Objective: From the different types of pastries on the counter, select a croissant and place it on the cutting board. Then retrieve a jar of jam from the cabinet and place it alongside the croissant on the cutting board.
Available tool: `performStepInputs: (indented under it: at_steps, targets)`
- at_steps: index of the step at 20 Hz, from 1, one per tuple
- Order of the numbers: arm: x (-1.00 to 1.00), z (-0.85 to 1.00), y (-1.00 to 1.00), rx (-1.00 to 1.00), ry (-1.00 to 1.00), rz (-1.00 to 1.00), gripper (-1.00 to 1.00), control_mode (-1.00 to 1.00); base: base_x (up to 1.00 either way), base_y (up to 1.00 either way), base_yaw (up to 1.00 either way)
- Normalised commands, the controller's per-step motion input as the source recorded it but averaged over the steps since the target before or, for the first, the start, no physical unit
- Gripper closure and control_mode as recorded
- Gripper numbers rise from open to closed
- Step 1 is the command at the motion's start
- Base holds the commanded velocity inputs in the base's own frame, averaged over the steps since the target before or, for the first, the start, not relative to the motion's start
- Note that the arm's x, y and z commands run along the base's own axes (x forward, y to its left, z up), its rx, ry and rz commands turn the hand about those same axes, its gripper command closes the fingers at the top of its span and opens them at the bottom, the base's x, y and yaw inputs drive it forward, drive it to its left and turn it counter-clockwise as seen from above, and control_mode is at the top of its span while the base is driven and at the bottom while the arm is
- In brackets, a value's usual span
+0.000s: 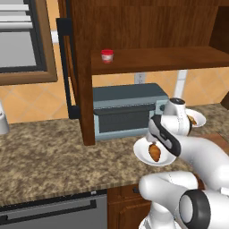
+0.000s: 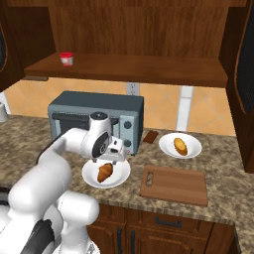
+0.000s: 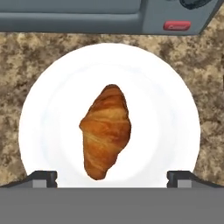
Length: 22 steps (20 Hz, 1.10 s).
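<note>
Pretty clearly a home kitchen: granite counter [image 2: 30, 144], grey toaster oven [image 2: 94, 116] under dark wood cabinet [image 1: 134, 27], oven door [image 1: 49, 212] down at 7 o'clock.

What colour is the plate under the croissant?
White. The plate under the orange-brown croissant shows best in the hand view.

arm [image 2: 59, 149]: glossy white rounded shells | joints: dark rings | hand: white, black trim
</note>
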Motion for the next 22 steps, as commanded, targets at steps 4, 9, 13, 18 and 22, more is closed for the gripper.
performStepInputs:
  at_steps: [4,9,13,18,22]
  targets:
    - [0.12,-0.45,0.0,0.0,0.0,0.0,-1.0,-1.0,0.0,0.0,0.0]
    - [0.21,-0.39,0.02,0.0,0.0,-0.01,-1.0,-1.0,0.0,0.0,0.0]
    - [0.31,-0.34,0.11,0.0,0.0,-0.03,-1.0,-1.0,0.0,0.0,0.0]
    - [0.3,-0.35,0.1,0.0,0.0,-0.03,1.0,-1.0,0.0,0.0,0.0]
    - [0.15,-0.34,0.01,0.0,0.0,-0.01,1.0,-1.0,0.0,0.0,0.0]
